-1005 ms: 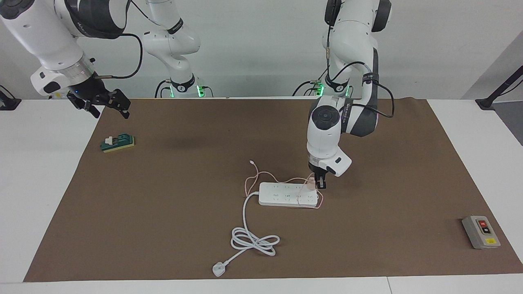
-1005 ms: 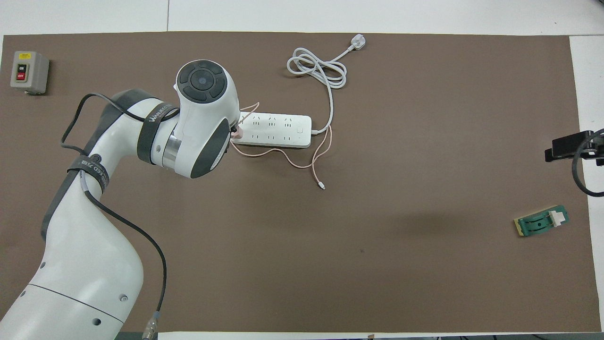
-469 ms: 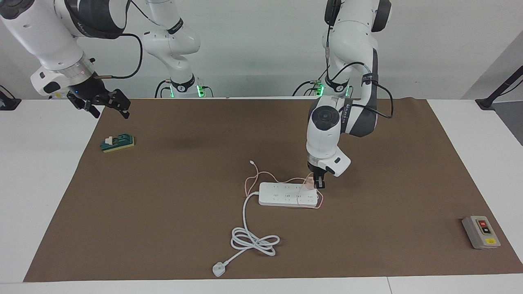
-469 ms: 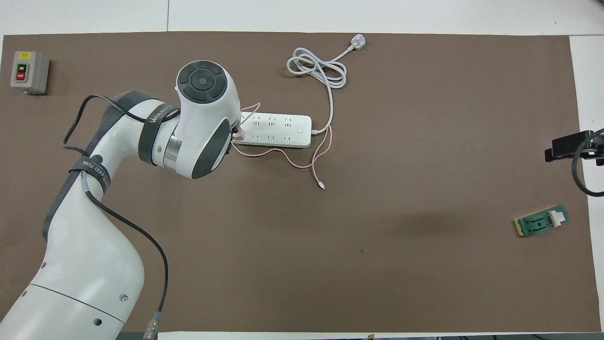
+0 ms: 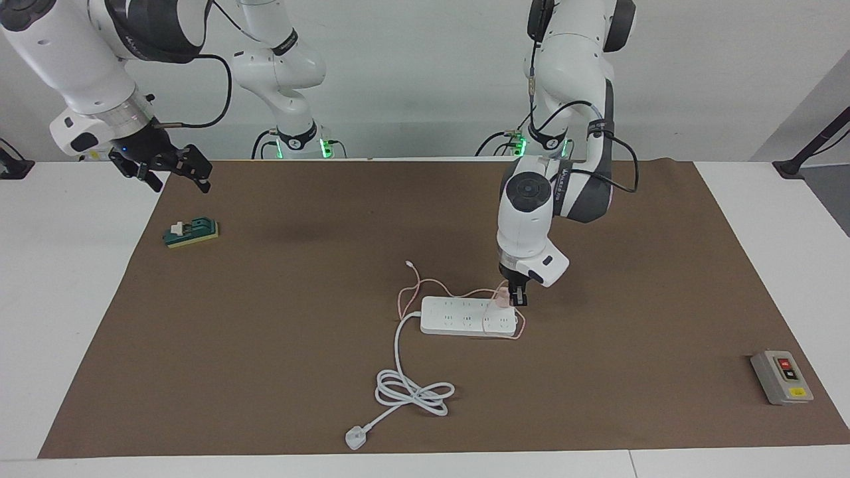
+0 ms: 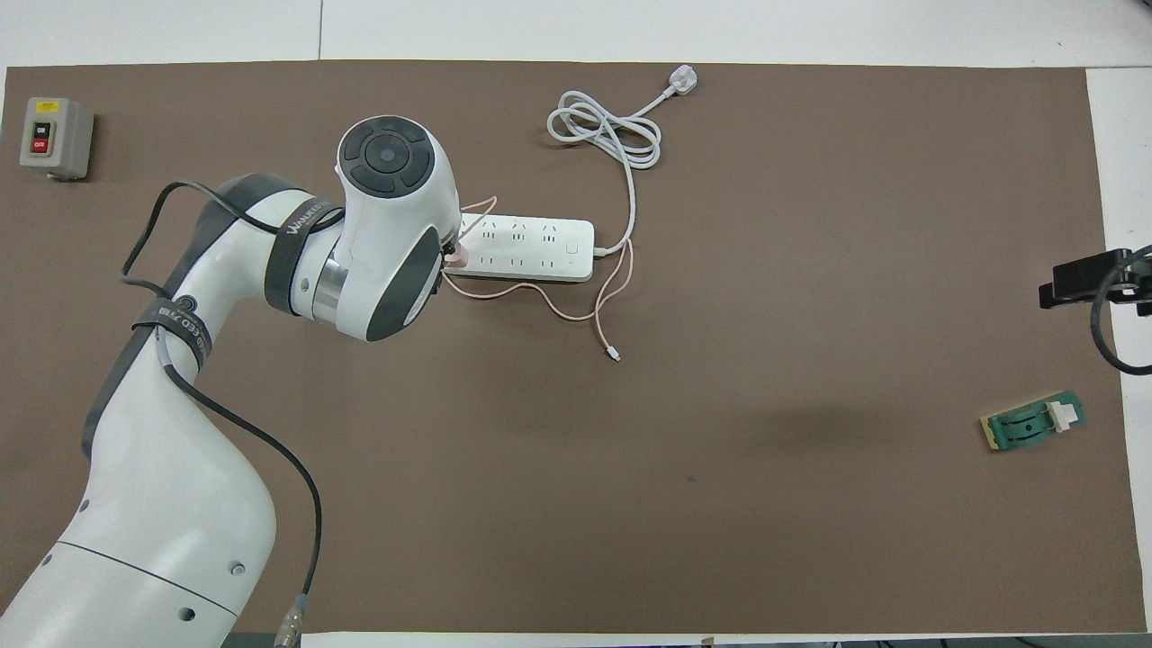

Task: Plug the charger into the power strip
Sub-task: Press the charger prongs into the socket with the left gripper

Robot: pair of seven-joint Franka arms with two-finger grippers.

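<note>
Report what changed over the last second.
The left gripper, shut on the charger, edged slightly along the power strip toward its corded end. The right gripper waits open above the table's right-arm end; nothing else moved.

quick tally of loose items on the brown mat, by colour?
White: 1, the power strip with its coiled cord and plug
Pink: 1, the charger with its thin cable, held by the left gripper at the strip's end
Grey: 1, the button box
Green: 1, the small block
Total: 4
</note>
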